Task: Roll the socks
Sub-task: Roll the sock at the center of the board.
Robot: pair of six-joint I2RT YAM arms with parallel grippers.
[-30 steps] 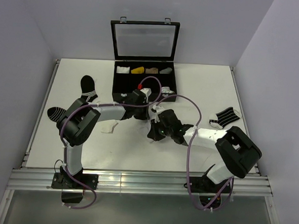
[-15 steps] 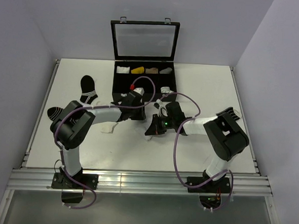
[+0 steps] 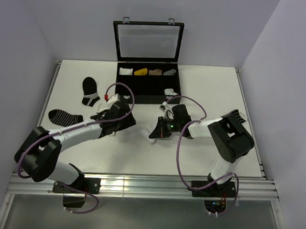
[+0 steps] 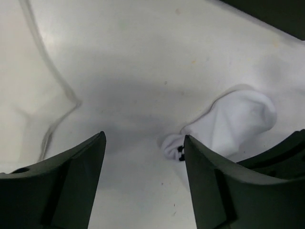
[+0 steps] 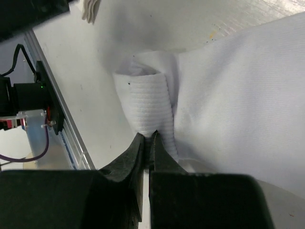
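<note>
The right pincer (image 5: 147, 136) is closed tight on a fold of the white sock (image 5: 238, 90), its tips nipping the cloth just beneath the ribbed cuff (image 5: 148, 106), which curls over into a loose roll. Seen from above, this sock lies about midway between the left and right edges of the counter (image 3: 212, 82), just nearer than the black compartment case (image 3: 144, 93), which stands with its lid up by the far edge. The left pincer (image 4: 144, 139) is spread wide and has hold of nothing; it hangs over bare counter, with the white sock just beyond its tips and a cream sock (image 4: 24, 95) flat off to the other side. A small white-and-black bundle (image 3: 169, 91) sits at the case's near right corner. Two black striped socks (image 3: 90, 91) lie toward the left edge
</note>
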